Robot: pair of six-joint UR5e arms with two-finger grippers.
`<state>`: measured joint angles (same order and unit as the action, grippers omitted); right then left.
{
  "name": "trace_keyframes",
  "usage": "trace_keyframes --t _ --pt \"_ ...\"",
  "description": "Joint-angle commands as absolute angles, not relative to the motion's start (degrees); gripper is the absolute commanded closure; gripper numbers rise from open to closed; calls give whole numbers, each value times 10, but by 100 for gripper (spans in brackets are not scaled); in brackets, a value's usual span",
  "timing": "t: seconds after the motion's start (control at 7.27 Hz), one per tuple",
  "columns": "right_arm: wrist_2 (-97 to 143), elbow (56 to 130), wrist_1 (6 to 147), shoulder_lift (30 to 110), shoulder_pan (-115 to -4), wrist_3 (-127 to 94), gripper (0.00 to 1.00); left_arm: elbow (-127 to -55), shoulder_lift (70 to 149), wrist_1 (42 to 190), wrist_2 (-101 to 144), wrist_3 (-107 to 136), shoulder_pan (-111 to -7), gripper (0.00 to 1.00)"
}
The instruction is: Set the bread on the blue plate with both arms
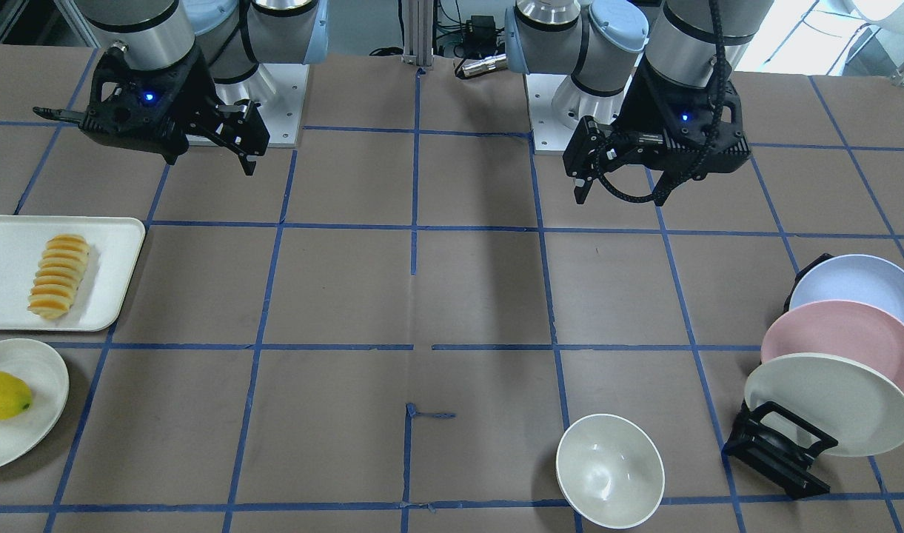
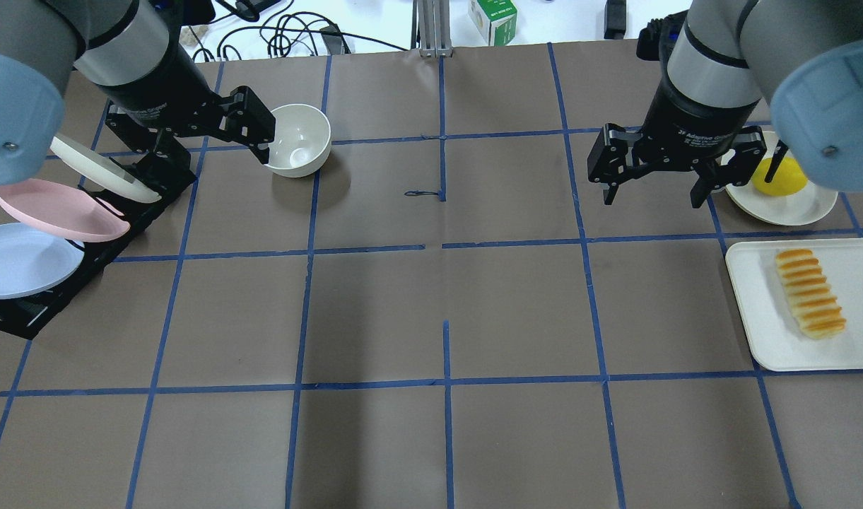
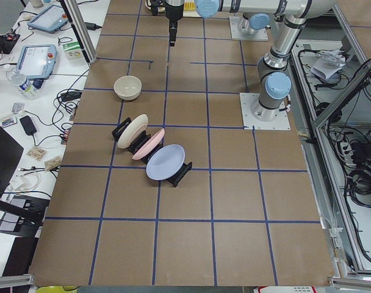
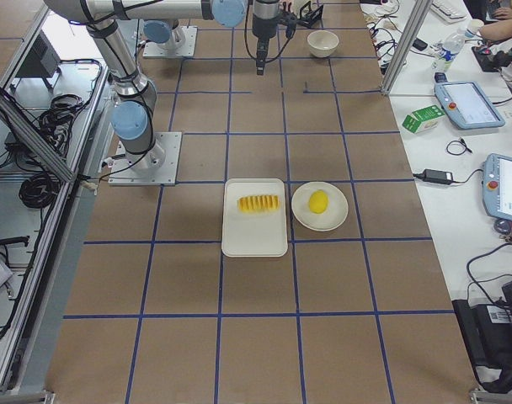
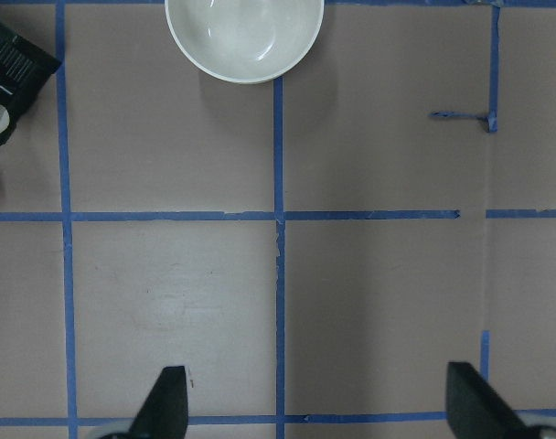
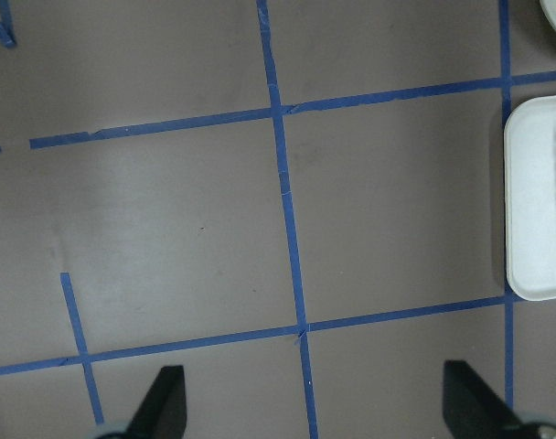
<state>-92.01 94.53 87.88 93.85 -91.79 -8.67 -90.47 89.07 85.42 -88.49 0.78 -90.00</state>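
The bread point(image 1: 58, 275) is a ridged yellow-orange loaf lying on a white tray point(image 1: 7, 244); it also shows in the overhead view point(image 2: 809, 292). The blue plate point(image 1: 859, 289) stands tilted in a black rack point(image 1: 777, 451), at the robot-side end point(image 2: 14, 268). My left gripper point(image 2: 205, 145) is open and empty, hovering above the table on my side of a bowl; its wrist view point(image 5: 319, 407) shows only bare table between the fingers. My right gripper point(image 2: 654, 194) is open and empty, above the table beside the tray; its wrist view point(image 6: 315, 407) shows the tray's edge point(image 6: 534, 210).
A pink plate point(image 1: 836, 340) and a cream-white plate point(image 1: 829, 400) stand in the same rack. A white bowl point(image 1: 609, 470) sits past the rack. A lemon point(image 1: 2, 394) lies on a white plate point(image 1: 29, 414) beside the tray. Blue tape lines grid the brown table.
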Motion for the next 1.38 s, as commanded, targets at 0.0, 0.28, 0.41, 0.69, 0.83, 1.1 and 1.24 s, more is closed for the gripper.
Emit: trace_keyframes --t 0.0,0.28,0.41,0.69,0.83,1.1,1.24 --pt "-921 946 885 939 -918 -87 0 -904 894 860 -883 2 -897 0" --pt "-921 946 885 939 -918 -87 0 -907 892 858 -885 1 -897 0" --pt "-922 946 885 939 -918 -87 0 -904 890 854 -883 -7 -890 0" --pt "-923 945 889 939 -917 -86 0 -894 885 842 -882 -50 -834 0" --pt "-924 946 884 939 -915 -86 0 -893 883 830 -882 -81 -800 0" --pt "-923 947 882 938 -889 -74 0 -889 878 830 -883 -87 -720 0" --pt "-922 947 884 932 -855 -13 0 -889 876 830 -890 -87 -682 0"
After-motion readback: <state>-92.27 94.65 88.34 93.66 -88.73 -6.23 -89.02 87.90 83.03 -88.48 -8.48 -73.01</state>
